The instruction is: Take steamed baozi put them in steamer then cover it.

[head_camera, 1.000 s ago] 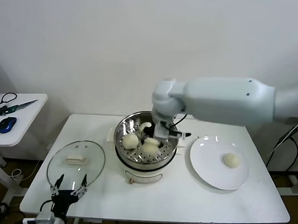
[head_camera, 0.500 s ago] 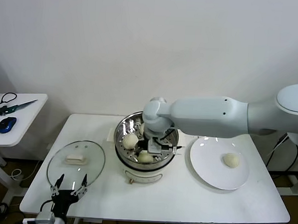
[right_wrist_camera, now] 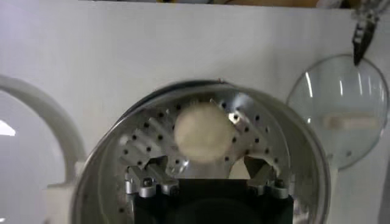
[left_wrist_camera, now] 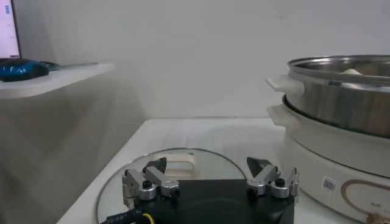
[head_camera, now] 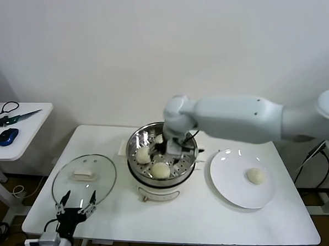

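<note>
The right gripper (right_wrist_camera: 207,182) hangs over the steamer (head_camera: 159,184) at the centre of the head view, jaws spread wide with nothing between them. In the right wrist view 1 baozi (right_wrist_camera: 204,133) sits free on the perforated tray just beyond the open fingertips. From the head camera, 3 buns show in the pot: 1 at the near middle (head_camera: 161,169), 1 to its left (head_camera: 144,154), and a 3rd (head_camera: 159,138) partly hidden behind the wrist at the back. The 4th baozi (head_camera: 255,175) lies on the white plate (head_camera: 227,184) at the right of the frame, well apart from the steamer.

The cover (head_camera: 100,188) lies flat on the table (head_camera: 203,219) at the lower left, white handle up, just beside the steamer. The left gripper (head_camera: 77,205) rests at the cover's near edge, low in the frame, its fingers (left_wrist_camera: 146,182) apart and holding nothing. At the far left, a side table (head_camera: 20,140) carries a blue mouse (head_camera: 7,136).
</note>
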You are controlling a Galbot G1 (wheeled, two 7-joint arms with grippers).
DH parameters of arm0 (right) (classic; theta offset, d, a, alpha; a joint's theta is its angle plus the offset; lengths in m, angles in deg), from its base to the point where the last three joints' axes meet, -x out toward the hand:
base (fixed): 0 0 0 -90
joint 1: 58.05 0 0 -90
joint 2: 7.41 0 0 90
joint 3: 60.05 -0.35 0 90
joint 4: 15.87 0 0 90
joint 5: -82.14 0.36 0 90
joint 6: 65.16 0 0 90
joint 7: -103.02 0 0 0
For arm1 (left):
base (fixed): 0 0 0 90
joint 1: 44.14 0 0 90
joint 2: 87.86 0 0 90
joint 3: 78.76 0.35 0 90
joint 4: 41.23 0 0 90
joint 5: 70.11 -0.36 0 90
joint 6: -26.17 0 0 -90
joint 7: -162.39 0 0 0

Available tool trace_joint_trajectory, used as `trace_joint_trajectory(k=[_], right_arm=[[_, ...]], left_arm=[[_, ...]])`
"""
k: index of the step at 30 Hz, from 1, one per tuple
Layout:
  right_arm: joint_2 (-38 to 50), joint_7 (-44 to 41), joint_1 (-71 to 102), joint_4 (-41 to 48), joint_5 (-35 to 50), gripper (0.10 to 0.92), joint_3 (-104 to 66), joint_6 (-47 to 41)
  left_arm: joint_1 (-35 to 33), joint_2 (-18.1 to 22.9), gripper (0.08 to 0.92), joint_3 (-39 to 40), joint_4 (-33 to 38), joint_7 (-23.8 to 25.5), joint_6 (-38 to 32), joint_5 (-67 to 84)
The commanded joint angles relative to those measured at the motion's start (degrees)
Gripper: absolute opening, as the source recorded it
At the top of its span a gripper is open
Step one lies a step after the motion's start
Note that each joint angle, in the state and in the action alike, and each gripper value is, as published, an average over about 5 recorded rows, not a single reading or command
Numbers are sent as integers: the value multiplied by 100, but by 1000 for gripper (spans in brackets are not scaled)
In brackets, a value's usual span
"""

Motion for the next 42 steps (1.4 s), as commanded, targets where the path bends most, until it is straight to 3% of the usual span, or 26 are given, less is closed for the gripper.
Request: trace_joint_trajectory(k=[1, 7, 15, 27, 42], right_arm=[[1674, -981, -1871, 533, 2473, 823, 1463, -891], [3094, -713, -1483, 754, 2286, 823, 2054, -1989], [4014, -354, 1388, 1272, 1110, 823, -104, -2776], [3210, -252, 3501, 2650, 312, 823, -2291, -2578], [2413, -179, 4069, 3523, 79, 823, -2947, -2422]], left_arm=[[0, -4, 823, 1, 2, 2, 6, 0], [50, -60, 823, 5, 19, 16, 32, 36], [98, -60, 823, 10, -54, 24, 32, 25], [58, -32, 823, -18, -111, 27, 29, -67], [1, 57, 823, 8, -144, 19, -2, -185]])
